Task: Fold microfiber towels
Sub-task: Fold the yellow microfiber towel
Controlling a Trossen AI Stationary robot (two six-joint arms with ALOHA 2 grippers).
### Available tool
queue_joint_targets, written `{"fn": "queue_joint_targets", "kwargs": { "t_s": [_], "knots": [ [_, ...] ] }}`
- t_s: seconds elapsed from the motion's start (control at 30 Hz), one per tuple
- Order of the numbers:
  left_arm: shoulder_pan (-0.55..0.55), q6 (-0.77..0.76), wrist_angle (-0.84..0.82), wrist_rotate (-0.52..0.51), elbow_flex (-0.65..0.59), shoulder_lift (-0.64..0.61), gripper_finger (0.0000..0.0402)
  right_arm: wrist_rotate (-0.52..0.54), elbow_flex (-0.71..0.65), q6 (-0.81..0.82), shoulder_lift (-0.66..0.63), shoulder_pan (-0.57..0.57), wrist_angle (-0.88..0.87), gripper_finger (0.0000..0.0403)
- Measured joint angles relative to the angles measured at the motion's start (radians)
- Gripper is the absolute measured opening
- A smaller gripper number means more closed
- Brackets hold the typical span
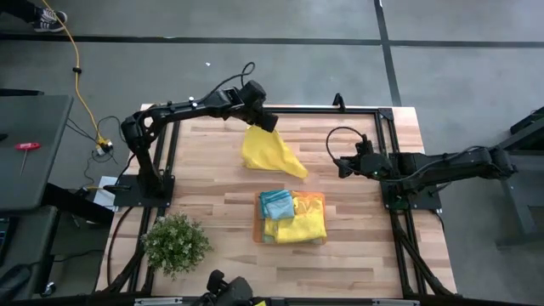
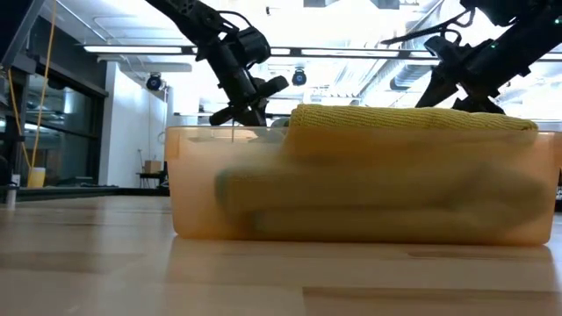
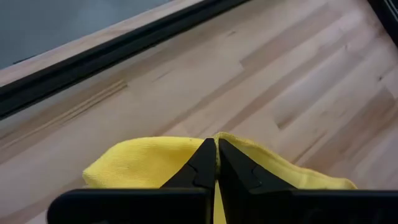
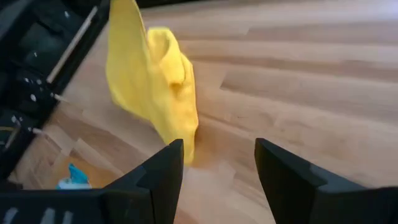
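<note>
The left gripper (image 1: 267, 122), clamped on a yellow towel (image 1: 268, 153), holds it hanging above the table (image 1: 357, 255) toward twelve o'clock. The right gripper (image 1: 343, 164) waits at three o'clock, fingers partly open. Folded towels (image 1: 293, 219) fill the orange tray (image 1: 316, 198) toward six.

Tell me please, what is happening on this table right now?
The left gripper is shut on a yellow towel and holds it up near the far side of the table, so the cloth hangs down. The right gripper is open and empty beside it. An orange tray near the middle already holds yellow and light blue towels. A potted plant stands nearby.
</note>
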Motion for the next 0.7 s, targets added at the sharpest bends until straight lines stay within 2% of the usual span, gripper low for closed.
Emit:
{"fn": "queue_joint_targets", "kwargs": {
  "t_s": [0.47,0.7],
  "knots": [
    [-0.014,-0.005,-0.001,-0.004,0.000,0.000,0.0000,-0.124,0.000,0.008,0.154,0.000,0.032,0.0188],
    [-0.013,-0.004,-0.002,-0.005,0.000,0.000,0.0000,-0.107,0.000,-0.001,0.207,0.000,0.110,0.0188]
  ]
}}
